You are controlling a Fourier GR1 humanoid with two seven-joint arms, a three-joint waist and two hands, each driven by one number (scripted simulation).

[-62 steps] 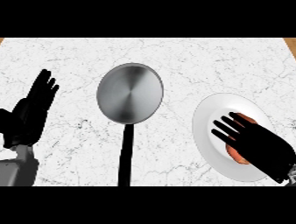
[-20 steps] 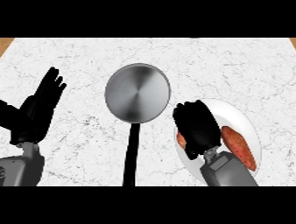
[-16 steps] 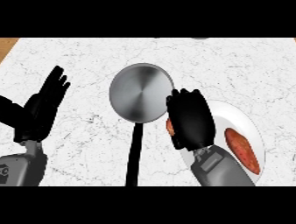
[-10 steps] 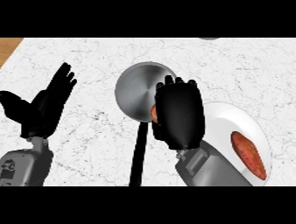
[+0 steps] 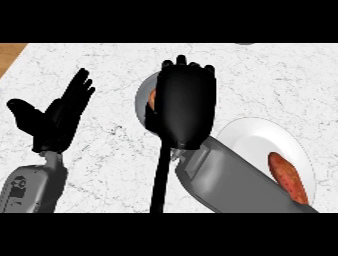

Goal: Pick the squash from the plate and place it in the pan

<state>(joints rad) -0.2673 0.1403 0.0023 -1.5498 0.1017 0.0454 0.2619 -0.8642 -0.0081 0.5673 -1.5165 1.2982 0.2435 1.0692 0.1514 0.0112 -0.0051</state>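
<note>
Carrying is your step now: right hand [image 5: 187,107] hovers over the pan [image 5: 142,102], fingers curled round the squash [image 5: 153,97], which peeks out at its left edge. Next, lower and release inside the rim. Left hand [image 5: 57,120] rests open above the bench [image 5: 290,75].

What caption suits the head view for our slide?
Right hand holds the squash over the pan; a reddish vegetable lies on the plate.
</note>
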